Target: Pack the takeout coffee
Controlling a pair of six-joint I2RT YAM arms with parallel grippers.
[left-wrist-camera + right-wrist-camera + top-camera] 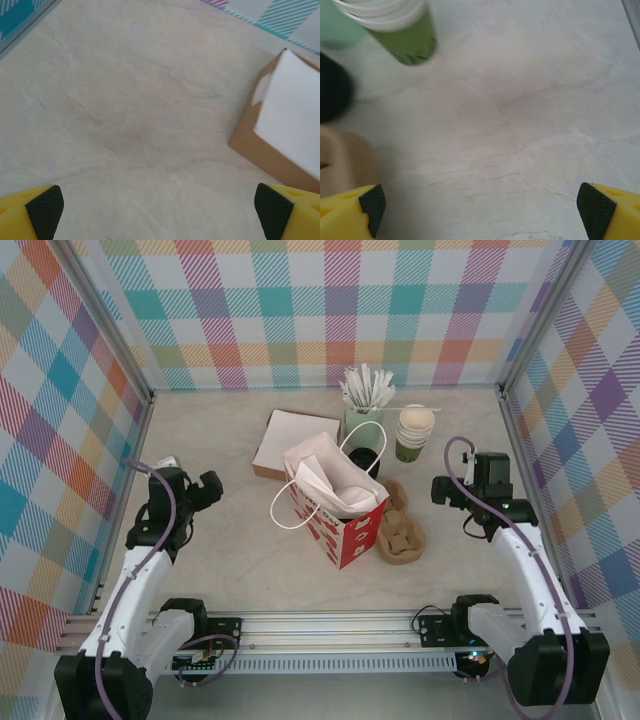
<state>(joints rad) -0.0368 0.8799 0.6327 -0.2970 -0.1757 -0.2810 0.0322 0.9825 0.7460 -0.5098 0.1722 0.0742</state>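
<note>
The tabletop (pixel 230 550) carries a red-and-white bag (pixel 340 520), with a box (pixel 293 440) behind it. The coffee (pixel 366 461) stands just behind the bag, right of the box. The left pincer (pixel 160 212) and right pincer (pixel 480 207) gape wide, holding nothing.

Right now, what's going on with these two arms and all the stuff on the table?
Two robot arms are set to pack a takeout coffee, but nothing is held. The left gripper and right gripper hang open over the table, either side of a red paper bag. The takeout coffee, black lid on, stands just behind the bag, not yet packed.
</note>
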